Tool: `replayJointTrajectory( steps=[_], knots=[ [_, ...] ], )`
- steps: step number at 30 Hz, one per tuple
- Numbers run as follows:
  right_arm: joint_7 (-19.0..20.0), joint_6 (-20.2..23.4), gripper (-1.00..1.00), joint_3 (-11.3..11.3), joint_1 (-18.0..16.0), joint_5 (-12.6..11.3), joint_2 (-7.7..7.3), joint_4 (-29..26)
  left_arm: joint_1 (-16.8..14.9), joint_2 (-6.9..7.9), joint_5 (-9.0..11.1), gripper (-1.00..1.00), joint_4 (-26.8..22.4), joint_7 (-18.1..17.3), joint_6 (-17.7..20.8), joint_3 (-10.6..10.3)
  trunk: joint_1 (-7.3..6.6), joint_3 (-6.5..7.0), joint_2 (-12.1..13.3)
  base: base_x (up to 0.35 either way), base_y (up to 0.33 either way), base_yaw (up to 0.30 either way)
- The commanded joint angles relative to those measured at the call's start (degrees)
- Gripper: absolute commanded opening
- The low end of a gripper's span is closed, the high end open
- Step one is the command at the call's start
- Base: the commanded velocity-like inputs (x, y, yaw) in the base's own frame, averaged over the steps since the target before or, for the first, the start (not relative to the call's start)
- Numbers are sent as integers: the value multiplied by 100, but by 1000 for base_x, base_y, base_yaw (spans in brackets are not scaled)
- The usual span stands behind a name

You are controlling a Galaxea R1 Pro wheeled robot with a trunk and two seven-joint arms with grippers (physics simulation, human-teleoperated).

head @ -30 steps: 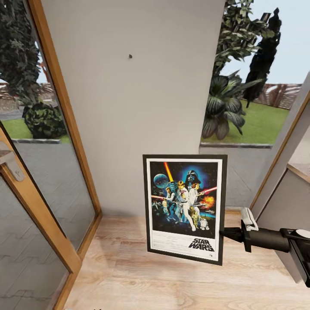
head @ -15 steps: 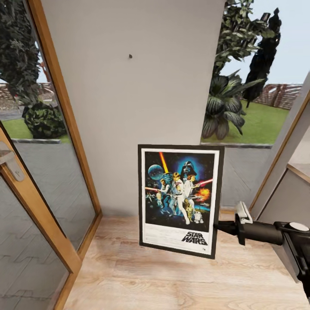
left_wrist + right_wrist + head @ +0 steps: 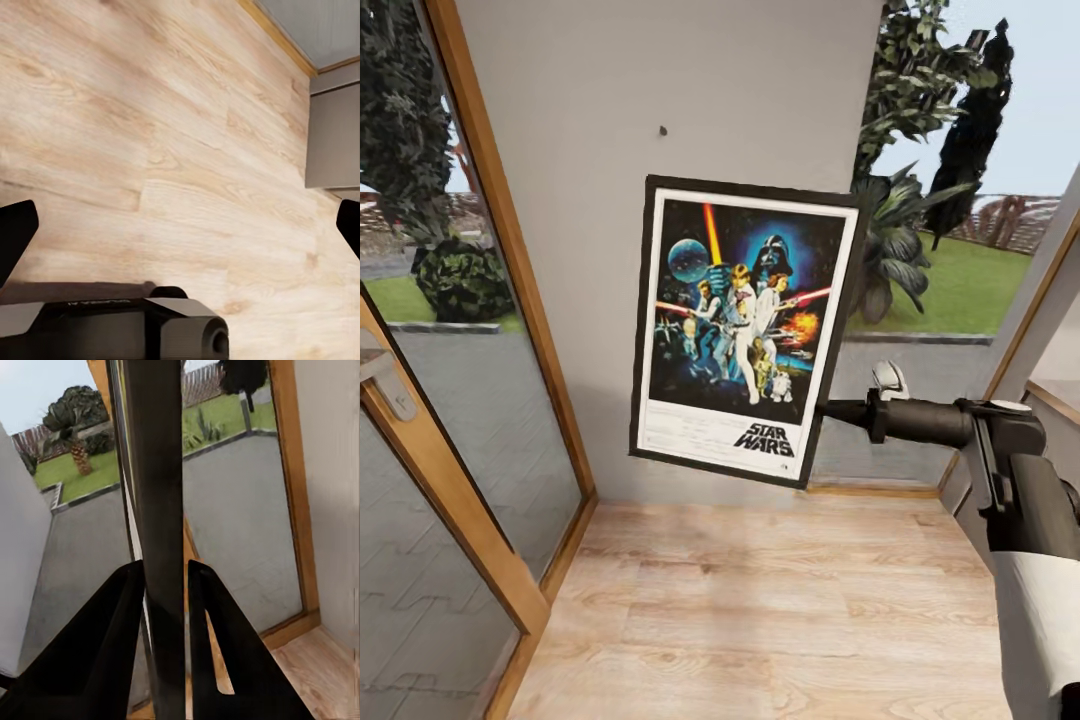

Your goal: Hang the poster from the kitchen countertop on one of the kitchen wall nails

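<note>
The Star Wars poster (image 3: 740,325) hangs in the air in front of the pale grey wall panel, tilted slightly, its top edge just below the tiny dark wall nail (image 3: 663,130). My right gripper (image 3: 828,410) is shut on the poster's lower right edge. In the right wrist view the poster's black frame edge (image 3: 159,510) runs straight between my two dark fingers (image 3: 105,660). My left gripper (image 3: 180,225) stands open over the wooden floor, its fingertips (image 3: 15,232) wide apart with nothing between them. A corner of the kitchen countertop is in view.
A wood-framed glass door (image 3: 450,400) with a metal handle (image 3: 385,380) stands at the left. A window with plants outside (image 3: 920,200) lies right of the wall panel. Light wooden floor (image 3: 760,610) stretches below. A grey cabinet corner (image 3: 1050,400) sits at the right.
My right arm has lifted the poster upward and to the left, from near the floor to just under the nail. The grip has held throughout.
</note>
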Motion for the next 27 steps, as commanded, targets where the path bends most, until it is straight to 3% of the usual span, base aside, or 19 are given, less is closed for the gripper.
replayJointTrajectory(
  steps=[1,7,10,14,23,27],
  knots=[
    [-132,233,-100,56,-211,-23,18,7,-5,0,-13,100,8,26,-31,-3,3,-14,-13,0,0,0],
    [-457,580,-100,302,-777,-5,162,55,-5,-3,-31,100,5,86,-31,-14,3,-14,-13,0,0,0],
    [-822,722,-100,631,-1156,15,314,279,-5,-3,-33,100,6,95,-34,-15,3,-14,-13,0,0,0],
    [-1185,914,-100,894,-1476,20,417,502,-5,-3,-34,100,5,97,-38,-16,3,-14,-13,0,0,0],
    [-1307,1004,-100,1033,-2029,27,509,774,-5,-3,-34,100,4,97,-40,-16,3,-14,-13,0,0,0],
    [-1305,1013,-100,1244,-2260,30,503,897,-5,-3,-34,100,4,100,-46,-16,3,-14,-13,0,0,0]
  ],
)
